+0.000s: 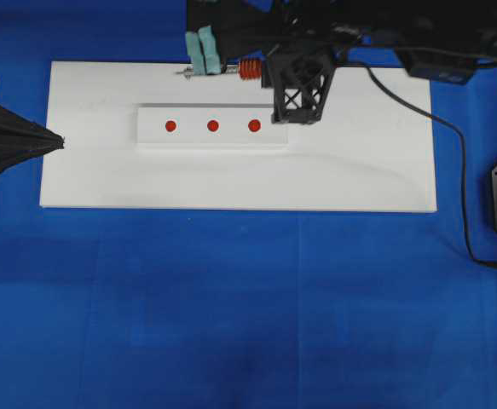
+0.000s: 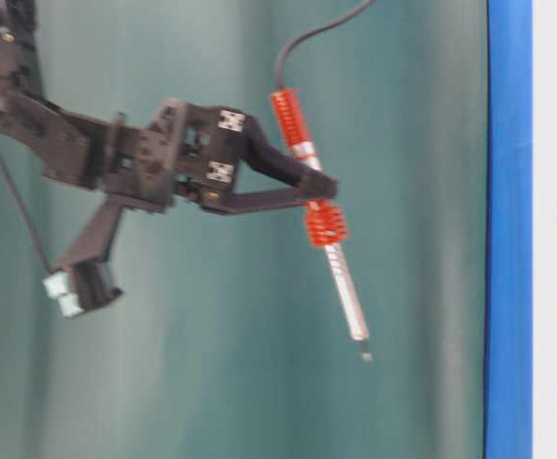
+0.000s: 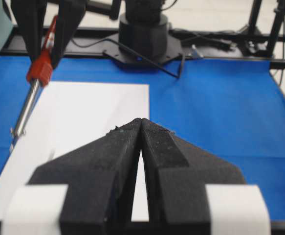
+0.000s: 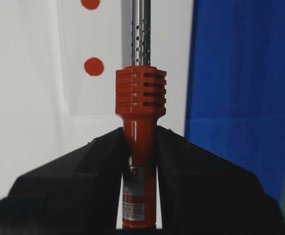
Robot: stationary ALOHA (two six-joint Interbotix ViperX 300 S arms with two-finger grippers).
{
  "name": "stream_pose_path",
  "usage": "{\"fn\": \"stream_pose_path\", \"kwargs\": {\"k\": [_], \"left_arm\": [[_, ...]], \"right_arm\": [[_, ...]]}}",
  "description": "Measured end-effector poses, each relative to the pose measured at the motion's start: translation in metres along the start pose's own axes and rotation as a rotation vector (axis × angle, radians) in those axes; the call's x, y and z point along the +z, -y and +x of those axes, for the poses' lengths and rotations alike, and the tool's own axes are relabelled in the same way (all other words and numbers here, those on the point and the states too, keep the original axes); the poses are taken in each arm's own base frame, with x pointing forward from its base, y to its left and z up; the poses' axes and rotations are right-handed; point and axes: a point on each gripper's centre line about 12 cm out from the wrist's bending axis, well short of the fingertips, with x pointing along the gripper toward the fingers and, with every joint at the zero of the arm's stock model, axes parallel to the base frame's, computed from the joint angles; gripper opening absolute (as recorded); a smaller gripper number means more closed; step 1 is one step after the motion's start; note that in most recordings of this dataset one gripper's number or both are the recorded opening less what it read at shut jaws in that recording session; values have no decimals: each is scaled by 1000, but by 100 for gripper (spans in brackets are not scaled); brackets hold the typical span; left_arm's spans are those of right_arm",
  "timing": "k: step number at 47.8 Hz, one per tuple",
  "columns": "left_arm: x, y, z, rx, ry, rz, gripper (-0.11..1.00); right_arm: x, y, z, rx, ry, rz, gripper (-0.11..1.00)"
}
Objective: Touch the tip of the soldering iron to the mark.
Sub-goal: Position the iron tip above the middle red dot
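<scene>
While gripped by the right hand (image 4: 140,147), soldering iron (image 4: 140,98) tip-first toward the left

Mark (image 1: 212,126) uncovered; right gripper (image 1: 261,72) and soldering iron (image 1: 231,71) beside block (image 1: 150,136)

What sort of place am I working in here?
Probably a lab robot test bench, not a real electronics workshop: a blue-covered table, a plain white board bearing three red practice dots, and black framing with loose cables behind the arm base.
</scene>
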Motion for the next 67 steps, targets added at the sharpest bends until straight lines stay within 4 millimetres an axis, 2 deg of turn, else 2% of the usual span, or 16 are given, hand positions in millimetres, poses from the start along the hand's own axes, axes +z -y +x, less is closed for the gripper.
{"fn": "stream_pose_path", "kwargs": {"k": [30,35,56,67], "left_arm": [[1,0,0,0,3,0,2],[0,0,0,0,2,0,2],[2,0,-1,1,6,0,2],[2,0,-1,1,8,3,2]], "right_arm": [[-2,1,-4,-3,-2,-2,6],[-8,0,-4,-1,-11,-1,6],[-53,-3,-15,3,-41,-6,6],[-57,-4,-18,6,-7,-3,6]]}}
